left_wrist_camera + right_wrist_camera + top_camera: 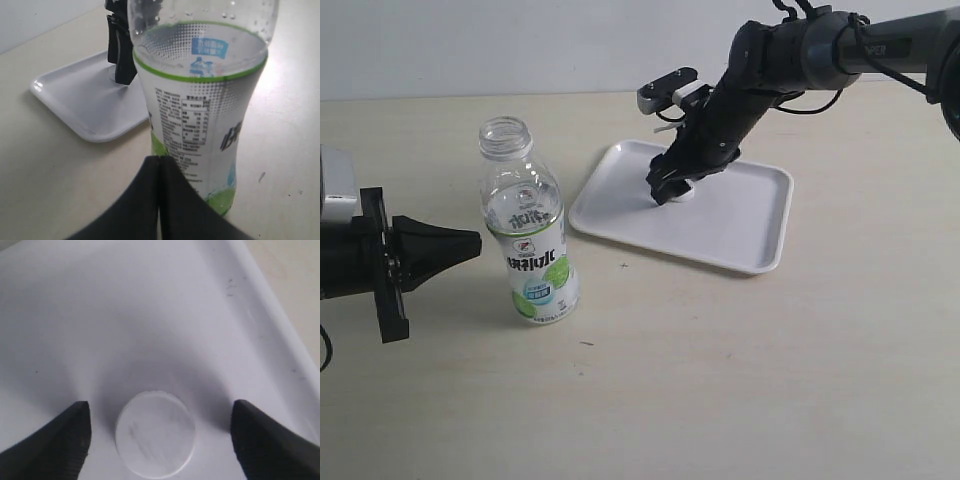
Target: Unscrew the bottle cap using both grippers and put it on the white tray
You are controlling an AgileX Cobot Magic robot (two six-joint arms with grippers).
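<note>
Cap (155, 432) on white tray (125, 315), within parted right end effector (160, 410)

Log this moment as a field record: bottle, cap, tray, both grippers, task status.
bottle: upright on the table, neck open, no cap on it
bottle cap: lying flat on the white tray
white tray: on the table, to the right of the bottle in the exterior view
left gripper: jaws shut, empty, tip pointing at the bottle's side; contact unclear
right gripper: down over the tray, jaws open, a finger on either side of the cap, not touching it
task status: cap off and on the tray
</note>
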